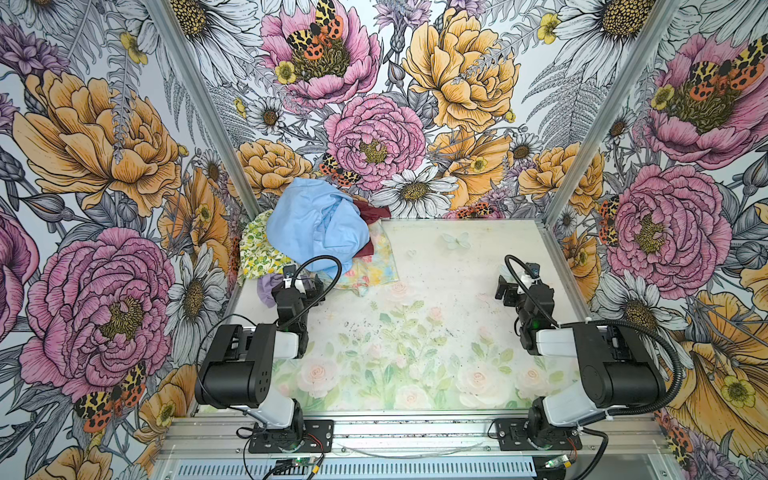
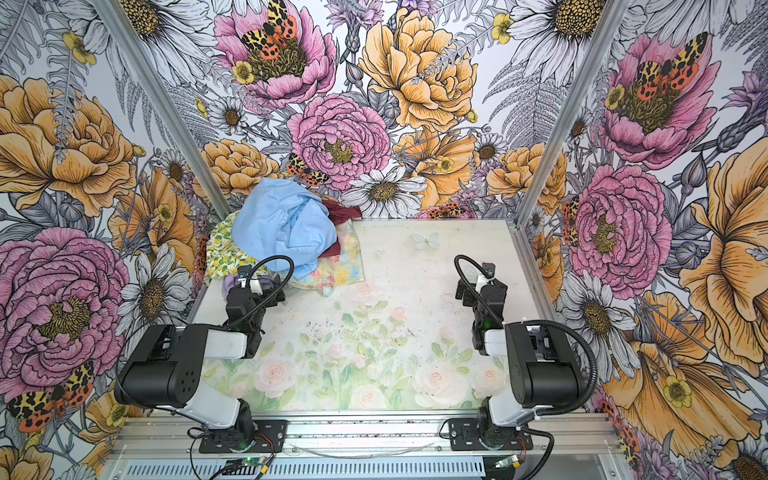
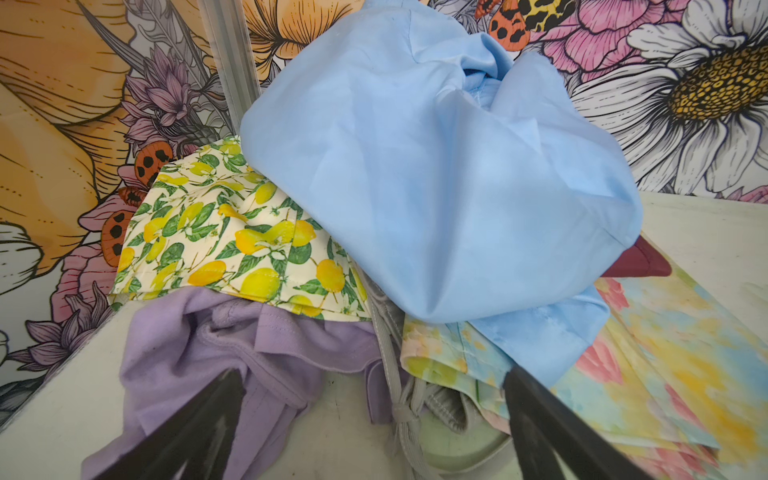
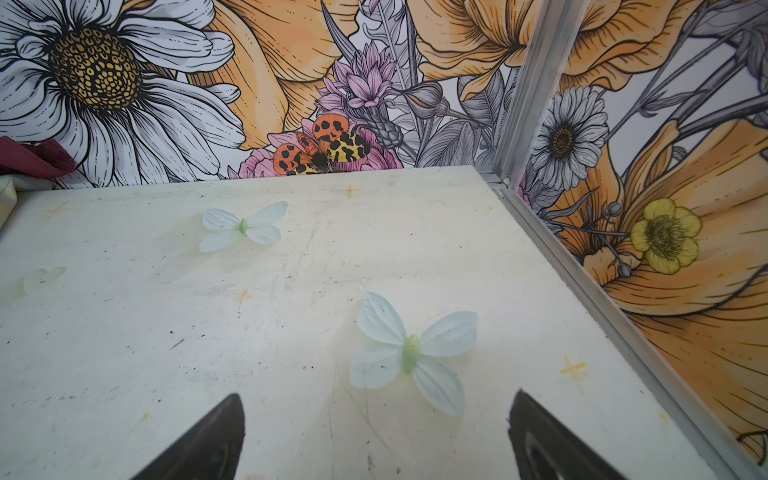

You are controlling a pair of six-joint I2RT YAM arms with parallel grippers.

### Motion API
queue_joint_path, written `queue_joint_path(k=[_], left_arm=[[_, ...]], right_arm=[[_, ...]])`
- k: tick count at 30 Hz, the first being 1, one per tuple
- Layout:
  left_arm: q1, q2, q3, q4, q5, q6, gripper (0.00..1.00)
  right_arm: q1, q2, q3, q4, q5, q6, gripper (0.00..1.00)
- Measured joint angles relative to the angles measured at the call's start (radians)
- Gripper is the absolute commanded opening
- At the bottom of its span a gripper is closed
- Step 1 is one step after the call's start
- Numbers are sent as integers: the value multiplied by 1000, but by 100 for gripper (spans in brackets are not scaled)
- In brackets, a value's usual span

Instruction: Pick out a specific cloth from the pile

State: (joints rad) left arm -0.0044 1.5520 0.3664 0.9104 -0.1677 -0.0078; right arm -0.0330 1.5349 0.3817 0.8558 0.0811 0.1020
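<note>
- The maroon cloth point(image 1: 375, 210) point(image 2: 341, 210) is lying buried in the pile point(image 1: 324, 249), which is sitting in the upper-left corner of the table point(image 1: 436, 291) in both top views.
- Only two bits of it are showing: a crumpled end poking out at the pile's upper right against the back wall point(image 1: 415, 124), and a thin strip peeking out under the right edge of the heap.
- In the left wrist view, a dark red corner point(image 3: 636, 262) is sticking out at mid-right of the frame, and in the right wrist view a fold point(image 4: 33, 160) is showing at the left edge.
- A light blue garment point(image 1: 311, 216) is covering most of the maroon one and bulging up as the top of the heap.
- A lemon-print cloth point(image 1: 259, 245) is spreading out to the left of the blue one, and a pastel floral cloth point(image 1: 380, 262) is lying flat beneath to the lower right, with the maroon corner resting on it.
- A lavender cloth point(image 1: 266, 284) is bunching at the pile's lower-left edge, with a grey drawstring piece point(image 3: 399, 374) beside it.
- The left claw point(image 1: 311, 286) point(image 3: 372, 376) is hovering at the near edge of the pile, jaws spread wide apart, gripping nothing, with lavender and grey fabric lying between them.
- The right claw point(image 1: 505, 291) point(image 4: 378, 395) is hanging over bare table at mid-right, well apart from the pile, jaws also spread wide and holding nothing.
- A pale printed butterfly point(image 4: 411, 353) is showing on the tabletop just ahead of it.
</note>
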Motion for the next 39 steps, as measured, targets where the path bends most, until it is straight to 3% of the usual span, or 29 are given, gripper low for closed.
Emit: queue_joint_path(k=[18, 32, 39], left_arm=[[-38, -1, 0, 0, -23, 21, 99], [-53, -33, -3, 0, -51, 42, 99], [-61, -138, -12, -66, -78, 41, 99]], right_arm=[[22, 0, -12, 31, 12, -19, 100], [93, -4, -119, 195, 113, -71, 100], [127, -122, -148, 196, 229, -70, 100]])
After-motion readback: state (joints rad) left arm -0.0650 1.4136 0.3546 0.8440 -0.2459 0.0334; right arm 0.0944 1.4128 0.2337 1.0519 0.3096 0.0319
